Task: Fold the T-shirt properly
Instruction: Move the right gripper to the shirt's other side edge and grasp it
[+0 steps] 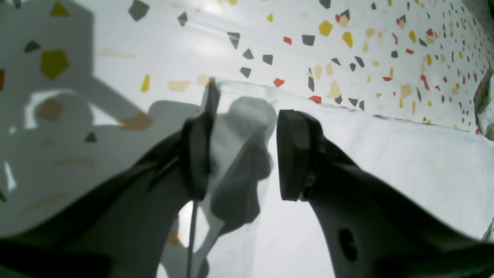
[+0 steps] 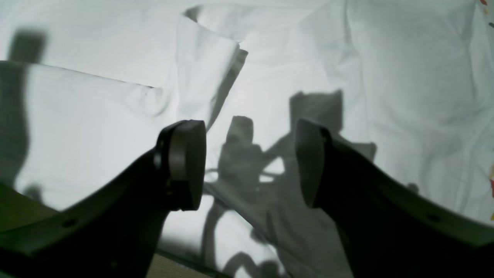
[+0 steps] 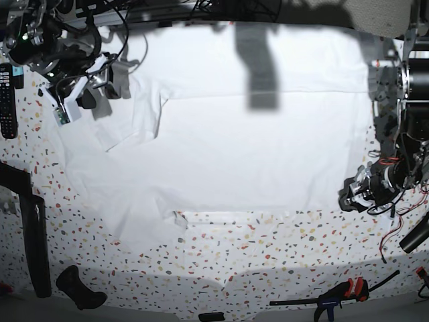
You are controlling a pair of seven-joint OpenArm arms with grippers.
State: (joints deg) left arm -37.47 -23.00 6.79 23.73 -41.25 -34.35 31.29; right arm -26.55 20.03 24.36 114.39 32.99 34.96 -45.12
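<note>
While 2 grippers gape, 1 T-shirt [image 3: 234, 147] lies flat.

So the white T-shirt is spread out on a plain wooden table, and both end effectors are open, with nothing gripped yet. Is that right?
Nearly. The table is not plain wood: the base view shows a white surface speckled with red, yellow and dark chips. The rest holds: the T-shirt is spread out, and the left end effector and right end effector both stand open, gripping nothing.

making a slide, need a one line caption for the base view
White T-shirt spread flat on a speckled table, left tool at its edge, right tool over a sleeve.
</note>
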